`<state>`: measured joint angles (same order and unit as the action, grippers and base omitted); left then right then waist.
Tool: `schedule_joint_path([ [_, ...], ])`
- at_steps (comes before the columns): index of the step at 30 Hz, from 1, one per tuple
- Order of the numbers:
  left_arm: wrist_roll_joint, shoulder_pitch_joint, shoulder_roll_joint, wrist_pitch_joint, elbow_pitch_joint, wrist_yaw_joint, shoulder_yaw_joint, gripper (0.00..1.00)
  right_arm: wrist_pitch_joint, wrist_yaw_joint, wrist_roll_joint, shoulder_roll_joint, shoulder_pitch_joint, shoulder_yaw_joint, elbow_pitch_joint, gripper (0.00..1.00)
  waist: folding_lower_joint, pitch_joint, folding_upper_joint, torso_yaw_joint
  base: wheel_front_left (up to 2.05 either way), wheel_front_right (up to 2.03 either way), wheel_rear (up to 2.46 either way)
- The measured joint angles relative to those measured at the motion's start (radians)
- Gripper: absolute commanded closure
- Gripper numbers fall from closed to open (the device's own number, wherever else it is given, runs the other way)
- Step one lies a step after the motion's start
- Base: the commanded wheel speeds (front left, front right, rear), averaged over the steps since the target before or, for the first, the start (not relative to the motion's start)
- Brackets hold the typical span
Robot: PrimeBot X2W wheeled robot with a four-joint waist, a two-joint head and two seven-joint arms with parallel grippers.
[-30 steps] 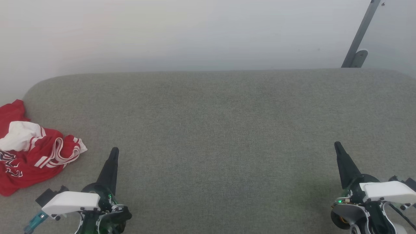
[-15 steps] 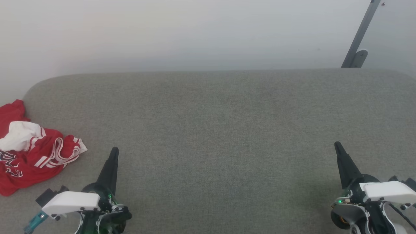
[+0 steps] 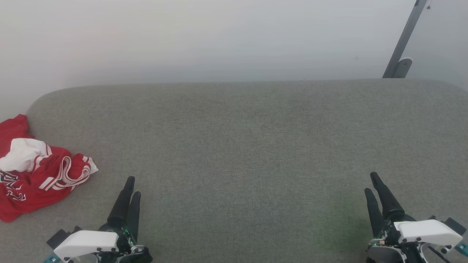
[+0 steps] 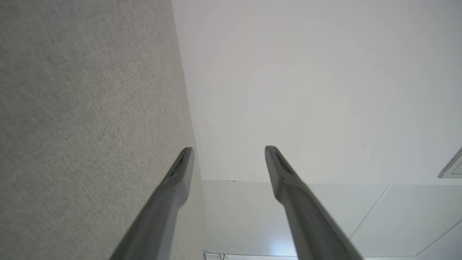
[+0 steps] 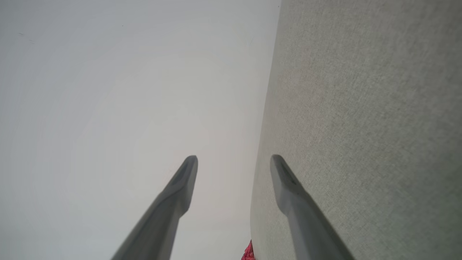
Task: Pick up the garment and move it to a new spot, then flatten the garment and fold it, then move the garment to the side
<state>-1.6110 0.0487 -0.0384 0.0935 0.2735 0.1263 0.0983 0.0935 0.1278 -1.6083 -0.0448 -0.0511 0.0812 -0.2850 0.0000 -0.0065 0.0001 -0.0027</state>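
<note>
Left hand (image 3: 133, 186) and right hand (image 3: 370, 182) with fingers parted, both empty, at near side of grey fabric counter (image 3: 237, 138); red garment (image 3: 36, 179) crumpled at far left edge, nearer left hand.

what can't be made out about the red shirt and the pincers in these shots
- garment: the head view's left edge cuts off its left part; its own folds hide most of the lettering; the right wrist view's bottom edge leaves a sliver.
- left pincer, right pincer: the head view's bottom edge cuts them off at the wrist.
- grey bar: cut by the head view's top edge.
</note>
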Motion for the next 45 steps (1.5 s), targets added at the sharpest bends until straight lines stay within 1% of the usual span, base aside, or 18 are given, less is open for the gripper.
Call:
schedule_joint_path([
  [7,0.02,-0.009,-0.015,-0.031,-0.021,-0.01,-0.017,0.0,-0.028,0.0,0.029,-0.01,0.0,-0.03,0.006,0.0,0.0,-0.009,0.0,-0.003,0.0,0.0,0.0],
  [14,0.092,-0.026,-0.044,-0.07,-0.034,-0.026,-0.044,0.0,-0.065,0.0,0.093,-0.035,-0.002,-0.069,0.007,0.0,0.0,-0.019,0.0,-0.006,0.0,0.0,0.0],
  [16,0.13,-0.027,-0.055,-0.08,-0.037,-0.034,-0.053,0.0,-0.075,0.0,0.12,-0.044,-0.005,-0.082,0.004,0.0,0.0,-0.022,0.0,-0.007,0.0,0.0,0.0],
  [22,0.234,-0.029,-0.086,-0.11,-0.039,-0.052,-0.079,0.0,-0.103,0.0,0.235,-0.064,-0.019,-0.114,-0.023,0.0,0.0,-0.029,0.0,-0.011,0.0,0.0,0.0],
  [23,0.234,-0.029,-0.086,-0.11,-0.039,-0.052,-0.079,0.0,-0.103,0.0,0.235,-0.064,-0.019,-0.114,-0.023,0.0,0.0,-0.029,0.0,-0.011,0.0,0.0,0.0],
  [31,0.394,-0.03,-0.121,-0.141,-0.04,-0.074,-0.107,0.0,-0.129,0.0,0.425,-0.078,-0.038,-0.135,-0.067,0.0,0.0,-0.04,0.0,-0.015,0.0,0.0,0.0],
  [38,0.541,-0.037,-0.143,-0.165,-0.048,-0.077,-0.109,0.0,-0.139,0.0,0.593,-0.083,-0.051,-0.134,-0.087,0.0,0.0,-0.048,0.0,-0.019,0.0,0.0,0.0],
  [45,0.675,-0.046,-0.157,-0.185,-0.051,-0.073,-0.089,0.0,-0.146,0.0,0.734,-0.082,-0.052,-0.112,-0.087,0.0,0.0,-0.056,0.0,-0.023,0.0,0.0,0.0],
])
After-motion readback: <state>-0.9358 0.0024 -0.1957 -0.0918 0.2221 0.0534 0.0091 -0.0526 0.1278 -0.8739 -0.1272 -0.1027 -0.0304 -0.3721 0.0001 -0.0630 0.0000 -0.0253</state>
